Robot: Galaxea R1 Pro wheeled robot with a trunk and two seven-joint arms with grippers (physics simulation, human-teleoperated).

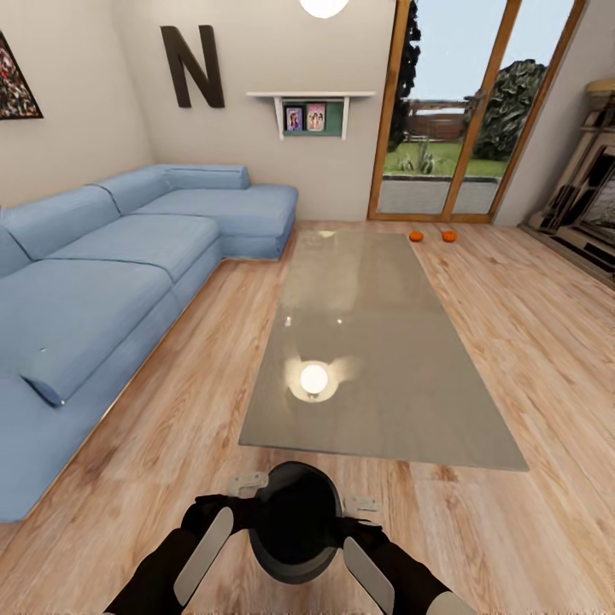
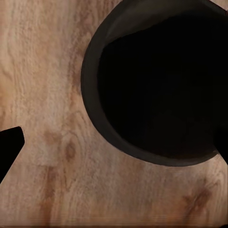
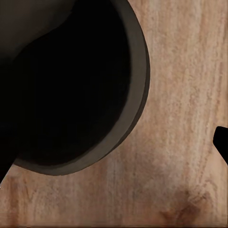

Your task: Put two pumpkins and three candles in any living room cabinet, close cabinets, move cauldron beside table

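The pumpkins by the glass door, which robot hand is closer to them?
Right, but only slightly. Both grippers sit at the cauldron, left gripper on one side, right gripper on the other. The pumpkins lie far off past the table, toward the right.

Cauldron (image 1: 297, 521) before table (image 1: 376, 342); pumpkins (image 1: 416, 236) behind.

Looking down along my right arm, I see the cauldron (image 3: 71, 90), its wide black mouth and grey rim over the wooden floor (image 3: 180, 142) that spreads beside it.
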